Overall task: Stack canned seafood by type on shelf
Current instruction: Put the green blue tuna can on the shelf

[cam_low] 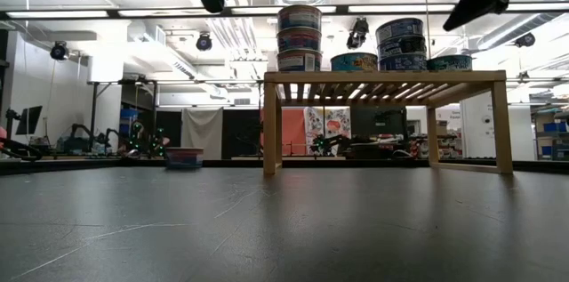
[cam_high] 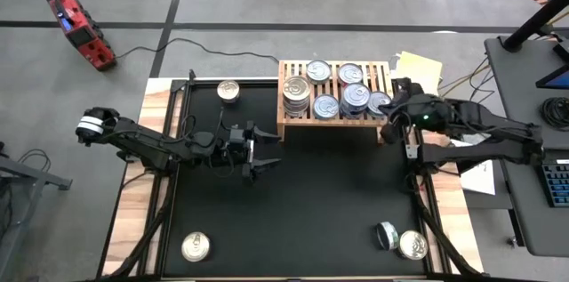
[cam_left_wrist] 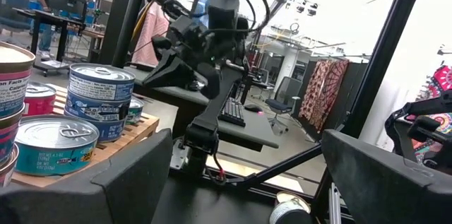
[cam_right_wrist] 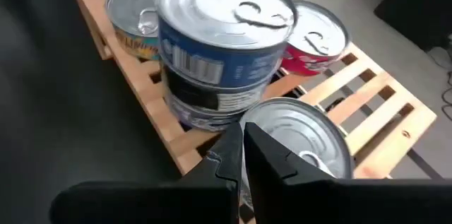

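Observation:
The light-wood shelf (cam_high: 331, 118) stands at the far edge of the black mat and bears the canned seafood: a three-high stack (cam_low: 300, 40) at its left, a blue-labelled stack (cam_right_wrist: 219, 54), a red tin (cam_right_wrist: 316, 39) and single tins beside them. My right gripper (cam_right_wrist: 242, 146) is shut and slants down over the silver lid (cam_right_wrist: 307, 128) of a tin at the shelf's right end. In the low view it (cam_low: 462, 11) hangs clear above that tin (cam_low: 449, 62). My left gripper (cam_high: 271, 151) is open and empty, raised over the middle of the mat.
Loose tins lie on the mat: one at the far left (cam_high: 228, 92), one at the near left (cam_high: 196, 246), and two at the near right, one on its side (cam_high: 387, 235) beside an upright one (cam_high: 412, 245). Papers (cam_high: 420, 68) lie behind the shelf's right end.

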Available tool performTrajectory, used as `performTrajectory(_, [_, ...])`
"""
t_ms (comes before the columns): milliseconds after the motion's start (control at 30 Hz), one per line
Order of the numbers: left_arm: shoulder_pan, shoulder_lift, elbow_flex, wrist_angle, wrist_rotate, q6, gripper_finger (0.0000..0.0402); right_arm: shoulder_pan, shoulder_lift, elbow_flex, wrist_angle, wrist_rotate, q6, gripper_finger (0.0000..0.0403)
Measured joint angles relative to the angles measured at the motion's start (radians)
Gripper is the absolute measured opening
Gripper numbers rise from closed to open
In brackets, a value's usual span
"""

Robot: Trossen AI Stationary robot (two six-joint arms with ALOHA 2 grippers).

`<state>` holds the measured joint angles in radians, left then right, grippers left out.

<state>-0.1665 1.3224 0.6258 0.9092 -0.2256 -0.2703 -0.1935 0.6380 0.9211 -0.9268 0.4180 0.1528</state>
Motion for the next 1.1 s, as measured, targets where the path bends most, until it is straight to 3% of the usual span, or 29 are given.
performTrajectory(200, [0.000, 0.000, 0.000, 0.000, 0.000, 0.000, 0.0347, -0.097, -0.023, -0.052, 0.066, -0.168, -0.096, 0.0009])
performTrajectory(367, [0.000, 0.000, 0.000, -0.001, 0.000, 0.000, 0.0347, -0.175, -0.014, -0.107, 0.119, -0.130, -0.098, 0.0009])
performTrajectory(700, [0.000, 0.000, 0.000, -0.006, 0.000, 0.000, 0.0347, -0.322, 0.018, -0.111, 0.112, -0.149, -0.059, 0.0009])
performTrajectory(1100, [0.000, 0.000, 0.000, -0.013, 0.000, 0.000, 0.0347, -0.380, 0.149, -0.115, 0.156, -0.156, -0.055, 0.0009])
